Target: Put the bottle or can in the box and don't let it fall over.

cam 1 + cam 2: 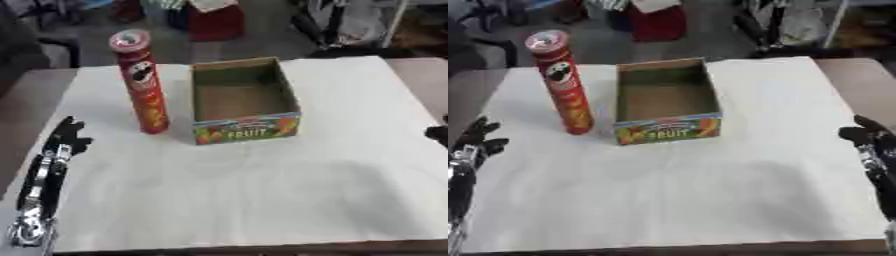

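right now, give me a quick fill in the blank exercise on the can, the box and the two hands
1. The tall red can stands ____ on the white cloth.
2. The can is on the robot's ____ side of the cardboard box.
3. The box holds ____.
4. The left hand and the right hand both rest ____ the can.

Missing words: upright; left; nothing; apart from

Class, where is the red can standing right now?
The red can stands upright on the white table, left of centre, just beside the open box.
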Robot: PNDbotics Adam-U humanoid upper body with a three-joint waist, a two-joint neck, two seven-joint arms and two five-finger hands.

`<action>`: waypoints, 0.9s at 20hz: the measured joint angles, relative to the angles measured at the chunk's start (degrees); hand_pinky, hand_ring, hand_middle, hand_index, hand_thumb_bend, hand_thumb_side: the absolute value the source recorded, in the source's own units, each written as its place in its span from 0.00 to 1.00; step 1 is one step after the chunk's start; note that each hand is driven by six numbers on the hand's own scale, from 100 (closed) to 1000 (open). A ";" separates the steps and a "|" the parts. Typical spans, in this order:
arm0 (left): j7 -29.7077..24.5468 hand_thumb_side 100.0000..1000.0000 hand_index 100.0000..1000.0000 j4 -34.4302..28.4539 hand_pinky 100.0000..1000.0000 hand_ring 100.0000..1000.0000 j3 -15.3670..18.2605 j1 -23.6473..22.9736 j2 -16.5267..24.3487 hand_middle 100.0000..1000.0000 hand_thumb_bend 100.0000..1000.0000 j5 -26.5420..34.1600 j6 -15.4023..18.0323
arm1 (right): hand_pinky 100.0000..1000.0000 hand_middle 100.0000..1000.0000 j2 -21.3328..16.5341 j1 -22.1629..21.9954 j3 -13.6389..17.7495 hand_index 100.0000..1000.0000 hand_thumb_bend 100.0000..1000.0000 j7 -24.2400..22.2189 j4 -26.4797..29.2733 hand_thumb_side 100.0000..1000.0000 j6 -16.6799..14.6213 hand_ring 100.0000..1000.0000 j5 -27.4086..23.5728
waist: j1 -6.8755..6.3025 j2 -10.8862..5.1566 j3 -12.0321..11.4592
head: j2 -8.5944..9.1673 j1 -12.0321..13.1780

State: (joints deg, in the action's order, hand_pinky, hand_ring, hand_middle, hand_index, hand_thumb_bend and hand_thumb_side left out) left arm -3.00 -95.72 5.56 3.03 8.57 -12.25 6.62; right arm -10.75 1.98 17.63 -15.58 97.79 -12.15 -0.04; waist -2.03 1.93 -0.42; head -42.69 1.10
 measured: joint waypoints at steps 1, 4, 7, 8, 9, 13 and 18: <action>0.00 1.00 1.00 0.00 0.81 0.75 0.01 0.00 0.00 0.85 0.22 0.00 0.00 | 0.98 0.68 0.00 0.00 0.00 0.87 0.00 0.00 0.00 0.63 0.00 0.80 0.00 | 0.00 0.00 0.00 | 0.00 0.00; 0.03 1.00 1.00 0.00 0.81 0.75 0.01 0.00 0.00 0.85 0.22 -0.01 0.01 | 0.99 0.68 0.00 0.00 0.01 0.87 0.00 0.01 0.00 0.63 -0.01 0.80 0.00 | 0.00 0.00 0.00 | 0.00 -0.02; 0.07 1.00 1.00 0.00 0.81 0.75 0.05 0.00 0.00 0.85 0.22 -0.03 0.02 | 0.98 0.68 0.00 0.00 0.01 0.87 0.00 0.01 0.00 0.63 -0.01 0.80 0.00 | 0.00 0.00 0.00 | 0.00 -0.03; 0.15 1.00 1.00 0.00 0.81 0.75 0.12 0.00 0.00 0.85 0.22 -0.04 0.02 | 0.98 0.68 0.00 0.00 0.01 0.87 0.00 0.01 0.00 0.63 -0.01 0.80 0.00 | 0.00 0.00 0.00 | 0.00 -0.05; 0.20 1.00 1.00 0.00 0.81 0.75 0.17 0.00 0.00 0.85 0.22 -0.04 0.02 | 0.98 0.68 0.00 0.00 0.01 0.87 0.00 0.01 0.00 0.63 -0.01 0.80 0.00 | 0.00 0.00 0.00 | 0.00 -0.07; 0.41 0.99 1.00 0.00 0.81 0.76 0.37 0.08 0.07 0.85 0.23 -0.26 0.07 | 0.98 0.68 0.00 0.00 0.01 0.87 0.00 0.01 0.00 0.63 -0.01 0.80 0.00 | 0.00 0.00 0.04 | 0.01 -0.14; 0.85 0.92 1.00 -1.05 0.83 0.77 0.54 3.06 6.59 0.85 0.27 -0.70 0.76 | 0.99 0.68 0.00 -0.04 0.01 0.87 0.00 0.00 0.00 0.63 0.00 0.80 0.00 | -0.37 -0.19 0.41 | 0.01 -0.19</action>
State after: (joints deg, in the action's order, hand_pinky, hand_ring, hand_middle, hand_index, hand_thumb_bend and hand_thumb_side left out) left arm -2.16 -96.76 6.10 6.10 15.15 -12.94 7.39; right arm -10.75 1.94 17.64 -15.57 97.79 -12.15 -0.04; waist -2.40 1.74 -0.01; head -42.67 0.92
